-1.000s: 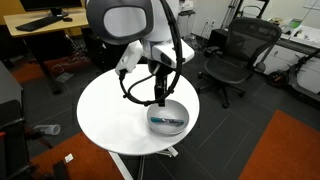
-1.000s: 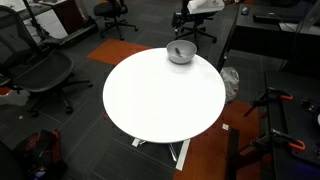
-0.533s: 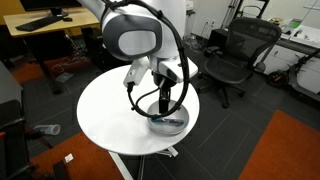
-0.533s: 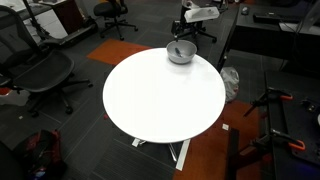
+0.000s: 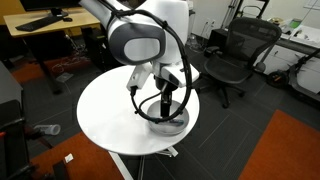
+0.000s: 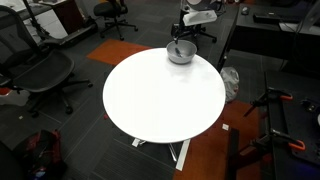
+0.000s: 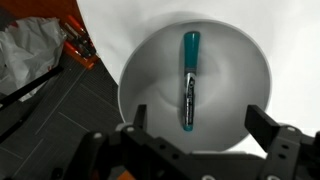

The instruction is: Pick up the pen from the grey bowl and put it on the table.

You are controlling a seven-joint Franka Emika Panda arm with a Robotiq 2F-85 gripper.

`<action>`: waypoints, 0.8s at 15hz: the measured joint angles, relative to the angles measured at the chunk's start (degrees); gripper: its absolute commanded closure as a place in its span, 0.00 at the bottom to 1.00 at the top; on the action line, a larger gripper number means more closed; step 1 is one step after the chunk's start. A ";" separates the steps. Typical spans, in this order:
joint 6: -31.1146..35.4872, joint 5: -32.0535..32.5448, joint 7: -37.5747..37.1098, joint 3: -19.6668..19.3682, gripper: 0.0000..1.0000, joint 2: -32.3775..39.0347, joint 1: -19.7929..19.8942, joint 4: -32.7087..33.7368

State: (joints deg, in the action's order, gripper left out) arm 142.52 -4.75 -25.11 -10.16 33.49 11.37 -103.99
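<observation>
The teal-blue pen [image 7: 189, 82] lies inside the grey bowl [image 7: 240, 70], lengthwise in the wrist view. The bowl [image 5: 174, 122] stands near the edge of the round white table [image 5: 105, 115], and shows in both exterior views [image 6: 181, 53]. My gripper [image 7: 200, 135] is open and empty, right above the bowl, with a finger on each side of the pen's near end. In an exterior view the gripper [image 5: 166, 106] is above the bowl and partly hides the pen.
Black office chairs [image 5: 232, 55] stand around the table, another in an exterior view [image 6: 35, 72]. A wooden desk [image 5: 40, 25] is at the back. Orange carpet [image 5: 290, 150] and clutter lie on the floor below the table's edge [image 7: 40, 50].
The arm has come lower over the bowl, so the gripper now is closer above the bowl. The pen and the bowl have not moved.
</observation>
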 measured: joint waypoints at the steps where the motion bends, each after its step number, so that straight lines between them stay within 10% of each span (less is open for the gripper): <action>1: 0.00 0.00 0.00 -0.07 0.00 0.01 -0.07 -0.08; 12: 0.97 -0.14 -0.04 -0.38 0.00 1.64 -0.09 0.16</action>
State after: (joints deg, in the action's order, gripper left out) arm 143.49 -4.90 -25.15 -10.54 35.13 11.27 -103.83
